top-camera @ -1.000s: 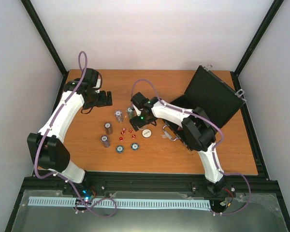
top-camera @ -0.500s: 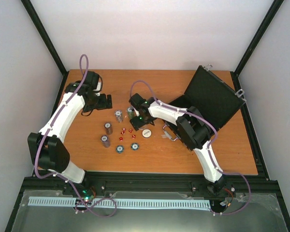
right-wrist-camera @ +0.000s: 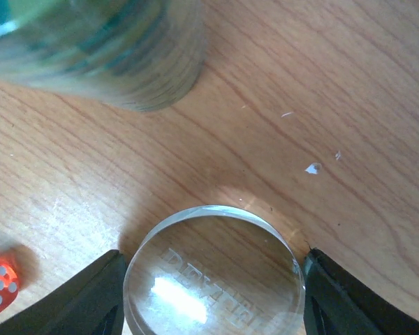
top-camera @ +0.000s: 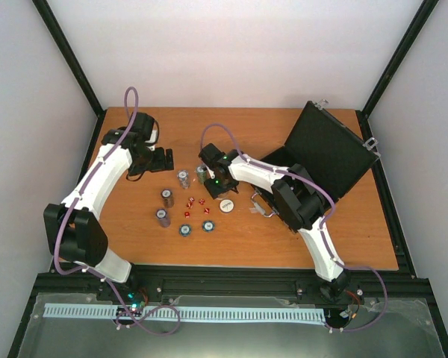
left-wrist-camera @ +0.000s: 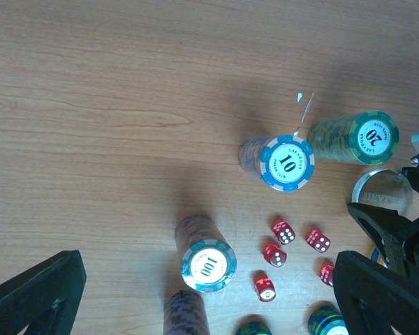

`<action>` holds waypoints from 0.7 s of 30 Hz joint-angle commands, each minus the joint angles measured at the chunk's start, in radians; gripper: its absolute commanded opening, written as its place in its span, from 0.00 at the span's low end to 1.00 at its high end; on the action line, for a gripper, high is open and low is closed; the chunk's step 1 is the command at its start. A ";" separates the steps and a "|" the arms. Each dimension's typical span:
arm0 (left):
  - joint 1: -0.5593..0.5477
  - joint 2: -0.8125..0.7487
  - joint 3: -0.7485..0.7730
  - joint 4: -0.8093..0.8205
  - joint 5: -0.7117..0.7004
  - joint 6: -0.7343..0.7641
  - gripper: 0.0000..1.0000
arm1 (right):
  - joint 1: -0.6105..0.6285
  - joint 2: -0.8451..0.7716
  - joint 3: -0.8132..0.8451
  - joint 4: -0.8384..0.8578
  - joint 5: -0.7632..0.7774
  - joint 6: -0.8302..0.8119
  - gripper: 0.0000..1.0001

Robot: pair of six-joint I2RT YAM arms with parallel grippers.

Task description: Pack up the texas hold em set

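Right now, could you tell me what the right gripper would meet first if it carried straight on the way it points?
Most likely the clear disc, which lies flat on the table right between the right gripper's fingers; contact is unclear.

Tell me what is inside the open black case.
The raised lid of the case shows only plain black lining, nothing stored there. The right arm covers most of the bottom half, so what it holds cannot be seen.

Table [right-wrist-camera: 321, 84]: smooth matt wood grain. Disc [right-wrist-camera: 213, 279] inside right claw [right-wrist-camera: 211, 300]: clear, glossy, glass-like. Claw fingers [right-wrist-camera: 84, 300]: matt black. Stack [right-wrist-camera: 105, 49] beyond claw: shiny plastic. Die [right-wrist-camera: 0, 283] left of claw: glossy red.
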 commanded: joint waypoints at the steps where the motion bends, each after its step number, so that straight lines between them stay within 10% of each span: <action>1: -0.004 -0.013 0.002 0.018 0.013 0.008 1.00 | 0.002 -0.035 0.006 -0.025 0.050 -0.008 0.47; 21: -0.004 -0.004 -0.015 0.042 0.021 0.007 1.00 | -0.089 -0.274 -0.051 -0.063 0.238 0.017 0.47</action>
